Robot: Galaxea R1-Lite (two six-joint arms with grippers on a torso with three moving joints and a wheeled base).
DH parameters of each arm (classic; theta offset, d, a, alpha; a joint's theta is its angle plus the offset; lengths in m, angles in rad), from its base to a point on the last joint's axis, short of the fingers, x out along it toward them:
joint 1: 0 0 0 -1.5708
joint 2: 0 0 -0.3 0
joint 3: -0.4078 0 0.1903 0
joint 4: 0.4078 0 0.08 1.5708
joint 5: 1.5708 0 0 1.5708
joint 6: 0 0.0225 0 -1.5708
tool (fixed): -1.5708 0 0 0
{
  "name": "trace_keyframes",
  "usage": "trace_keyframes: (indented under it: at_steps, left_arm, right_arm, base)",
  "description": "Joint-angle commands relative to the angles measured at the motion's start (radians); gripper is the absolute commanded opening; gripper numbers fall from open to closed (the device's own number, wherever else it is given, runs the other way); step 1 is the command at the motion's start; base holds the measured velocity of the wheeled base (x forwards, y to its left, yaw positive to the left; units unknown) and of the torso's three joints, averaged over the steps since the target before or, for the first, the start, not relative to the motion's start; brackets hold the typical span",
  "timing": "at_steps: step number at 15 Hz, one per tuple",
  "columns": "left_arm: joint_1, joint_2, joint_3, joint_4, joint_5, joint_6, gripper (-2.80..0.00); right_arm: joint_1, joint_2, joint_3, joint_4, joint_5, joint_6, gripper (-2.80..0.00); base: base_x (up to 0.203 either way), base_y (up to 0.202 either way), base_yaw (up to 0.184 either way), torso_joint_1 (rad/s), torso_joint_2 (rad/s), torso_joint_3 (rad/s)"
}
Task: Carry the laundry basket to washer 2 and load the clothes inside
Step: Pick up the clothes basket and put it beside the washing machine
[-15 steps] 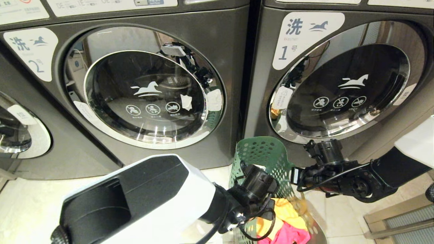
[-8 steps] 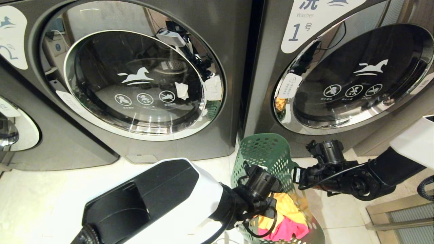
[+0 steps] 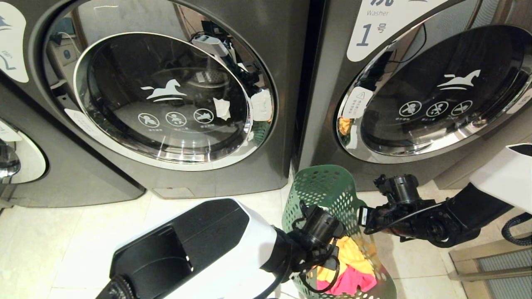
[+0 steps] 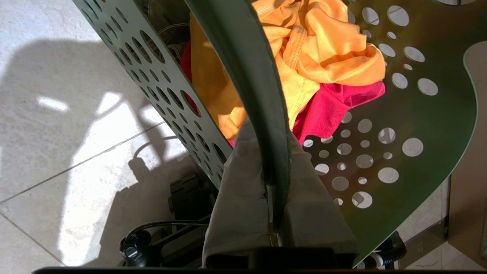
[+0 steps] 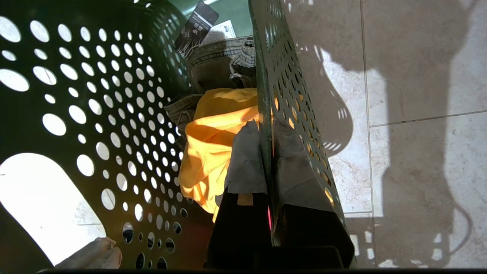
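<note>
Fingers (image 4: 243, 198) still clamped on basket (image 3: 328, 187)

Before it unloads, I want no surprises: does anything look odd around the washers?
Yes: washer 2's door is shut, and white tape scraps are stuck on its chrome rim and glass. The laundry basket is intact.

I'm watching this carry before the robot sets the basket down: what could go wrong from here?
1. The left gripper and right gripper pinch only the thin rim of the dark green perforated plastic laundry basket; it might slip or tilt.
2. The basket sits before the gap between the grey washers, nearer the one labelled 1, so the wrong machine might get loaded.
3. Washer 2's round chrome-rimmed door looks shut.
</note>
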Motion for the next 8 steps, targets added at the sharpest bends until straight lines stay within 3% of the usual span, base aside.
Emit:
trace_keyframes:
  at_steps: [1,8]
  left_arm:
    - [0.000,0.000,-0.003,0.000,0.002,-0.002,-2.80]
    - [0.000,0.001,-0.003,0.000,0.002,-0.002,-2.80]
  right_arm:
    - [0.000,0.002,0.002,-0.003,0.000,0.003,-2.80]
    - [-0.005,0.003,0.000,-0.005,0.000,-0.017,-2.80]
  base:
    - [0.000,0.000,0.000,0.000,0.00,0.000]
    - [0.000,0.000,0.000,0.000,0.00,0.000]
